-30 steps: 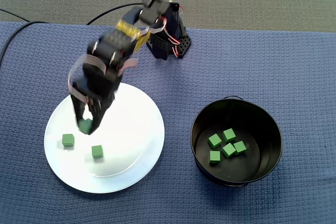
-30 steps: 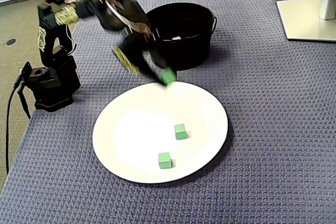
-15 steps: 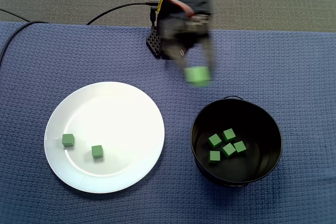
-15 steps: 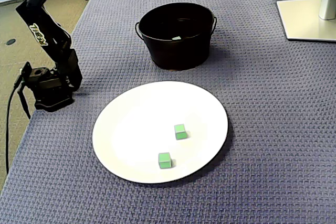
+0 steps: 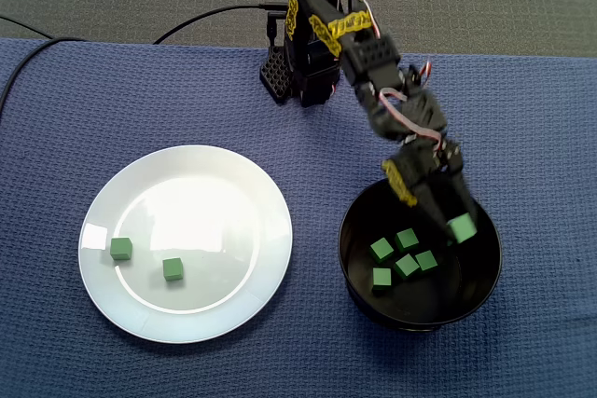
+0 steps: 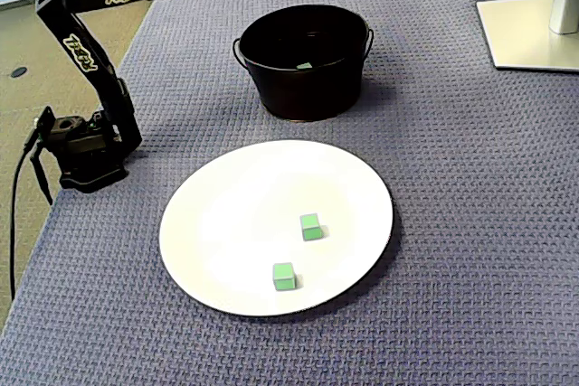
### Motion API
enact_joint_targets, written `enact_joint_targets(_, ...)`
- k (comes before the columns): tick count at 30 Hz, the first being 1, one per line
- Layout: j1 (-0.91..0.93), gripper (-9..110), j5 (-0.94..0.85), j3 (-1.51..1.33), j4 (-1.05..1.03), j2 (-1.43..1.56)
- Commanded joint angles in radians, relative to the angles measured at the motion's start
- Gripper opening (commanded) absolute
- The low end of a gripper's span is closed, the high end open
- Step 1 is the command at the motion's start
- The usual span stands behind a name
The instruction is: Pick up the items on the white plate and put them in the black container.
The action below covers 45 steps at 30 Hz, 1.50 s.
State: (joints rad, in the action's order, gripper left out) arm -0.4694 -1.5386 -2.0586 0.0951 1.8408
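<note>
The gripper (image 5: 451, 223) was pinching a green cube (image 5: 462, 228) above the right side of the open black bucket (image 5: 354, 230), as the top-down fixed view showed it, so that piece was not yet dropped. Five cubes (image 5: 402, 256) already lay on the bucket's floor. Two more, a left cube (image 5: 120, 249) and a right cube (image 5: 173, 269), waited on the white plate (image 5: 215, 184), which put the job past halfway. Everything sat on a blue woven cloth (image 5: 522, 118), with a pale monitor foot (image 6: 534, 29) at one corner.
</note>
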Motion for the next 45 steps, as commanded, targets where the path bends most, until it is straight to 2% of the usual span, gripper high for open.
enact_joint_targets(1, 0.020, 0, 0.005, -0.075, 0.061, -0.034)
enact_joint_targets(12, 0.051, 0, 0.041, -0.216, 0.153, -0.081)
enact_joint_targets(13, 0.055, 5, 0.058, -0.227, 0.160, -0.080)
enact_joint_targets(15, 0.066, 22, 0.087, -0.244, 0.160, -0.072)
enact_joint_targets(20, 0.130, 32, 0.098, -0.236, 0.166, -0.021)
enact_joint_targets(23, 0.213, 34, 0.092, -0.078, -0.011, 0.031)
enact_joint_targets(26, 0.316, 35, 0.147, 0.273, -0.466, 0.054)
enact_joint_targets(28, 0.373, 37, 0.114, 0.430, -0.621, 0.052)
enact_joint_targets(39, 0.767, 34, -0.327, 0.939, -1.141, -0.238)
enact_joint_targets(45, 0.937, 33, -0.469, 1.052, -1.144, -0.457)
